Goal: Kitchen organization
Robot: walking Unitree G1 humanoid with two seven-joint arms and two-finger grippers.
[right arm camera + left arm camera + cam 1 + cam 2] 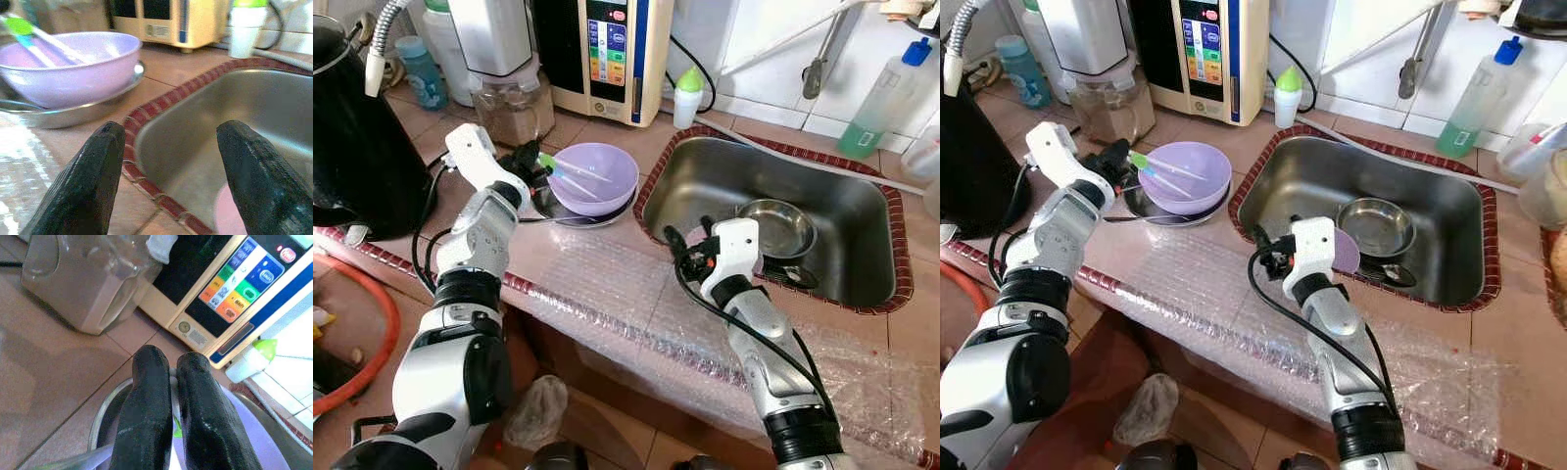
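Fingers of the left gripper [530, 162] are pressed together at the rim of the purple bowl [597, 176], apparently pinching the end of a thin green-tipped utensil [570, 168] that lies across the bowl — whether they clamp the utensil or only the rim cannot be resolved. In the left wrist view the two black fingers [146, 406] sit side by side with almost no gap, a strip of green showing between them. The bowl rests in a shallow steel plate [558, 208], a stack that suggests dishes gathered for sorting.

The right gripper [171, 171] is spread wide and holds nothing; it hovers at the near left corner of the sink [705, 176], over the red tiled border. A pink round object [1345, 252] shows just behind its wrist housing; its identity is unclear. Inside the basin stands a small steel bowl [778, 227] — probably awaiting washing.

The counter [607, 132] is brown tile, its front edge covered with bubble wrap [607, 284]. Along the back stand a water purifier [607, 49], a clear jar [514, 103], a green-capped bottle [688, 96] and a soap bottle [886, 98]. A large black vessel [352, 137] occupies the left end.
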